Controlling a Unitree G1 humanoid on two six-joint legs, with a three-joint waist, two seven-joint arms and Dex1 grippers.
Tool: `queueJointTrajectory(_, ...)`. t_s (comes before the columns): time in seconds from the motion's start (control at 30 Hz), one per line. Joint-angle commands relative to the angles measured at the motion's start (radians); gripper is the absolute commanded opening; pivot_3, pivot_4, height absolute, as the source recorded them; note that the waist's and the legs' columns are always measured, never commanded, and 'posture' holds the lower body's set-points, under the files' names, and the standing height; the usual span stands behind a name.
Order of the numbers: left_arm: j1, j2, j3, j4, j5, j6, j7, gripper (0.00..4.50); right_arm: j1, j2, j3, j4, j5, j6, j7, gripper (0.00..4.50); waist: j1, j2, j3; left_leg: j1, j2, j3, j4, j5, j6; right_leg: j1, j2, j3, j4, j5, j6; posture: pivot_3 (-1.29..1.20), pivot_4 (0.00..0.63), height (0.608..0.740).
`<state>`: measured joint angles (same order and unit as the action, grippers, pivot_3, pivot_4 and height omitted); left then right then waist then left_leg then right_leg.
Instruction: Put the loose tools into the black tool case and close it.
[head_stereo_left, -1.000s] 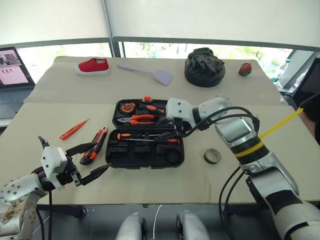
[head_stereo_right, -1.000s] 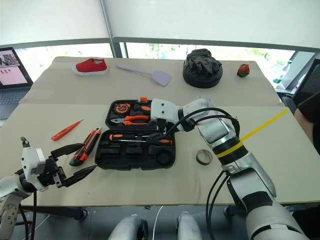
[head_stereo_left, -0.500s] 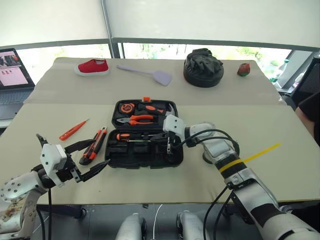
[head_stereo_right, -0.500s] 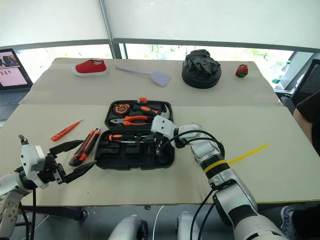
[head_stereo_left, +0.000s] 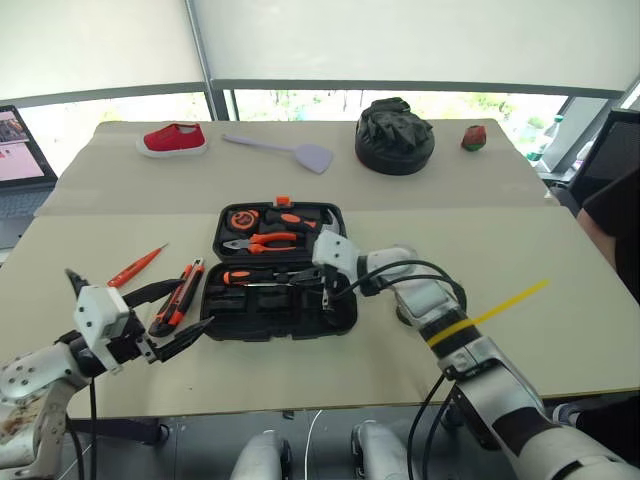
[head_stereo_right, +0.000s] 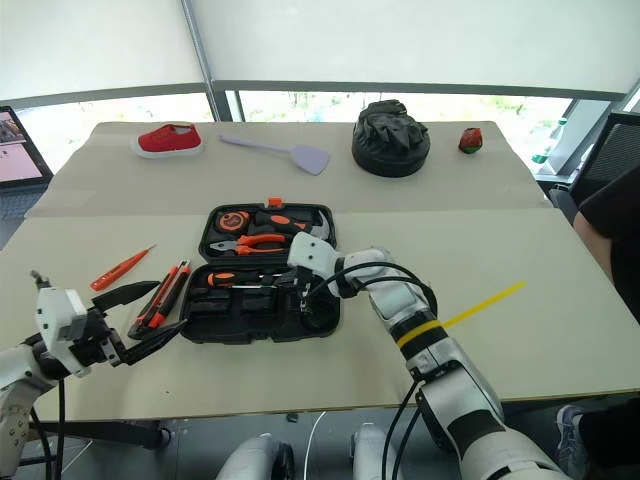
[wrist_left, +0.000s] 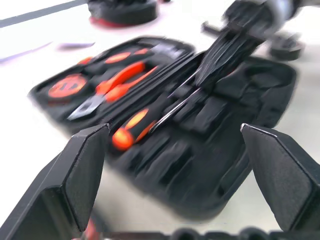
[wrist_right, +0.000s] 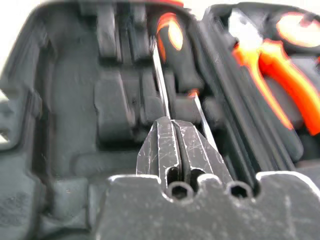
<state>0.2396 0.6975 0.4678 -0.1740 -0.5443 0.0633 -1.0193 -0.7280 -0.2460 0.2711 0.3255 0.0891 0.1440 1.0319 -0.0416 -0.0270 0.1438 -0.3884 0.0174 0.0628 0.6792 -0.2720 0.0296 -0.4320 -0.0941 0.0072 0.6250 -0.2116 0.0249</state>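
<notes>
The black tool case (head_stereo_left: 250, 318) lies open at the table's middle, with pliers and a tape measure in its far half. An orange-and-black screwdriver (head_stereo_left: 246, 275) lies in the near half. My right gripper (head_stereo_left: 326, 295) is shut, its tips down at that screwdriver's thin shaft (wrist_right: 161, 82); I cannot see a grip on it. Loose tools lie left of the case: a red screwdriver (head_stereo_left: 136, 264) and utility knives (head_stereo_left: 178, 296). My left gripper (head_stereo_left: 193, 304) hangs open at the case's front left corner, its fingers (wrist_left: 75, 180) spread wide towards the case.
At the back of the table are a red shoe (head_stereo_left: 170, 139), a lilac spatula (head_stereo_left: 285, 150), a black fabric lump (head_stereo_left: 394, 135) and a small red object (head_stereo_left: 475, 138). A laptop (head_stereo_left: 18, 140) sits far left. A yellow strip (head_stereo_left: 500, 305) lies right of my right arm.
My right gripper has sunk from above the case into its near half and closed its fingers. My left gripper has drifted slightly left. The whole view has shifted.
</notes>
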Motion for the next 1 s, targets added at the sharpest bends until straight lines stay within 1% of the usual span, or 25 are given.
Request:
queueJointTrajectory(0.03,0.062,-0.025,0.13,0.082,-0.024,-0.012,0.041,4.5,0.079,-0.079,-0.133,-0.218,0.146,0.042,0.036,0.81,0.002,0.0,0.0,-0.001,0.0,0.0,0.0,0.0,0.0,-0.001,-0.001,0.0,0.0,0.0,0.0,0.0,0.15,0.74)
queueJointTrajectory(0.07,0.079,-0.035,0.163,0.115,-0.024,-0.021,0.054,4.5,0.117,-0.098,-0.156,-0.258,0.164,0.048,0.03,1.23,0.002,0.0,0.0,-0.002,-0.001,0.0,0.0,0.0,0.0,-0.001,-0.001,0.0,0.0,0.0,0.001,0.0,0.15,0.74)
queueJointTrajectory(0.1,0.097,-0.045,0.205,0.16,-0.024,-0.026,0.076,4.5,0.162,-0.11,-0.191,-0.293,0.186,0.028,0.017,1.47,0.003,-0.001,0.0,-0.001,-0.001,0.0,0.0,-0.001,0.001,-0.001,-0.002,-0.001,-0.001,0.0,0.001,0.0,0.15,0.74)
queueJointTrajectory(0.13,0.112,-0.052,0.244,0.199,-0.028,-0.019,0.101,4.5,0.202,-0.116,-0.224,-0.311,0.209,-0.018,0.014,1.88,0.004,-0.001,-0.001,-0.001,-0.001,0.0,0.0,-0.001,0.001,-0.001,-0.002,-0.002,-0.002,0.0,0.001,0.0,0.15,0.74)
queueJointTrajectory(0.17,0.124,-0.059,0.275,0.224,-0.03,-0.014,0.124,4.5,0.236,-0.121,-0.249,-0.319,0.228,-0.066,0.025,2.16,0.004,-0.002,-0.001,-0.001,0.0,0.0,0.0,-0.001,0.001,0.0,-0.002,-0.002,-0.004,0.0,0.001,0.0,0.15,0.74)
queueJointTrajectory(0.23,0.153,-0.068,0.329,0.269,-0.019,-0.021,0.163,4.5,0.303,-0.106,-0.315,-0.328,0.308,-0.144,0.058,2.89,0.004,-0.002,0.0,-0.001,0.0,0.0,-0.001,-0.001,0.001,0.001,-0.002,-0.003,-0.007,0.0,0.001,0.0,0.15,0.74)
queueJointTrajectory(0.3,0.176,-0.075,0.369,0.301,-0.015,-0.032,0.185,4.5,0.353,-0.092,-0.362,-0.337,0.351,-0.194,0.053,3.63,0.004,-0.002,0.0,0.0,0.0,0.0,0.0,-0.001,0.0,0.003,-0.001,-0.003,-0.009,0.0,0.001,0.0,0.15,0.74)
queueJointTrajectory(0.33,0.191,-0.081,0.396,0.317,-0.024,-0.025,0.2,4.5,0.39,-0.105,-0.371,-0.349,0.345,-0.2,0.044,3.91,0.004,-0.002,0.001,0.002,0.001,0.001,0.0,-0.001,0.0,0.005,-0.001,-0.003,-0.009,0.0,0.001,0.0,0.15,0.74)
queueJointTrajectory(0.37,0.205,-0.089,0.418,0.329,-0.032,-0.022,0.212,4.5,0.431,-0.106,-0.386,-0.354,0.347,-0.232,0.042,4.29,0.005,-0.002,0.001,0.004,0.001,0.001,0.0,-0.001,0.0,0.008,-0.001,-0.003,-0.01,0.0,0.001,0.0,0.15,0.74)
queueJointTrajectory(0.4,0.22,-0.093,0.431,0.324,-0.055,0.019,0.219,4.5,0.466,-0.108,-0.395,-0.366,0.365,-0.239,0.048,4.45,0.006,-0.004,0.0,0.005,0.001,0.001,0.0,-0.001,0.0,0.008,-0.001,-0.003,-0.01,0.0,0.001,0.0,0.15,0.74)
queueJointTrajectory(0.47,0.226,-0.096,0.428,0.295,-0.081,0.063,0.219,4.5,0.507,-0.112,-0.386,-0.384,0.377,-0.264,0.073,4.45,0.008,-0.005,-0.001,0.005,0.002,0.0,-0.001,-0.002,0.0,0.009,-0.001,-0.004,-0.012,0.0,0.001,0.0,0.15,0.74)
queueJointTrajectory(0.53,0.2,-0.085,0.414,0.265,-0.087,0.086,0.24,4.5,0.527,-0.109,-0.375,-0.403,0.364,-0.282,0.054,4.45,0.015,-0.005,-0.001,0.004,0.001,0.0,-0.001,-0.002,0.0,0.009,-0.002,-0.004,-0.012,0.0,0.001,0.0,0.15,0.74)
queueJointTrajectory(0.63,0.134,-0.026,0.374,0.194,-0.068,0.228,0.352,4.5,0.534,-0.098,-0.368,-0.445,0.371,-0.273,0.005,4.45,0.032,-0.006,0.0,0.005,0.001,-0.001,0.0,-0.001,-0.001,0.009,-0.002,-0.004,-0.01,0.0,0.001,0.0,0.15,0.74)
queueJointTrajectory(0.67,0.108,-0.014,0.366,0.19,-0.071,0.242,0.36,4.5,0.534,-0.1,-0.361,-0.458,0.371,-0.273,0.004,4.45,0.033,-0.006,-0.001,0.005,0.001,-0.001,0.0,0.0,-0.002,0.009,-0.002,-0.005,-0.01,0.0,0.0,0.0,0.15,0.74)
queueJointTrajectory(0.73,0.008,0.067,0.283,0.201,-0.062,0.315,0.338,4.5,0.517,-0.101,-0.337,-0.511,0.387,-0.24,-0.004,4.45,0.038,-0.006,-0.001,0.006,0.002,-0.001,0.0,0.0,-0.002,0.009,-0.001,-0.005,-0.01,0.001,0.0,0.0,0.15,0.74)
queueJointTrajectory(0.77,-0.049,0.103,0.248,0.218,-0.081,0.374,0.323,4.5,0.505,-0.102,-0.326,-0.533,0.4,-0.219,-0.007,4.45,0.041,-0.006,-0.001,0.005,0.001,-0.002,0.0,0.0,-0.002,0.009,-0.002,-0.005,-0.009,0.001,0.0,0.0,0.15,0.74)
queueJointTrajectory(0.8,-0.1,0.141,0.211,0.242,-0.091,0.447,0.316,4.5,0.493,-0.103,-0.316,-0.55,0.414,-0.193,-0.013,4.45,0.042,-0.006,-0.001,0.005,0.001,-0.002,0.0,0.0,-0.002,0.009,-0.001,-0.006,-0.009,0.001,0.0,0.0,0.15,0.74)
queueJointTrajectory(0.87,-0.231,0.207,0.102,0.341,-0.038,0.495,0.29,4.5,0.464,-0.11,-0.294,-0.581,0.439,-0.139,-0.02,4.45,0.04,-0.006,-0.001,0.005,0.001,-0.002,0.0,0.0,-0.003,0.009,0.0,-0.006,-0.008,0.001,0.0,0.0,0.15,0.74)
queueJointTrajectory(0.93,-0.371,0.245,0.005,0.477,0.048,0.486,0.31,4.5,0.44,-0.11,-0.28,-0.598,0.445,-0.116,-0.036,4.45,0.032,-0.006,-0.001,0.006,0.0,-0.002,0.0,0.0,-0.002,0.009,0.0,-0.005,-0.008,0.001,0.0,0.0,0.15,0.74)
queueJointTrajectory(1.0,-0.542,0.263,-0.099,0.659,0.141,0.454,0.316,4.5,0.43,-0.107,-0.271,-0.611,0.44,-0.105,-0.049,4.45,0.029,-0.006,0.0,0.005,-0.001,-0.001,-0.001,0.0,-0.002,0.008,0.001,-0.005,-0.008,0.001,0.0,0.0,0.15,0.74)
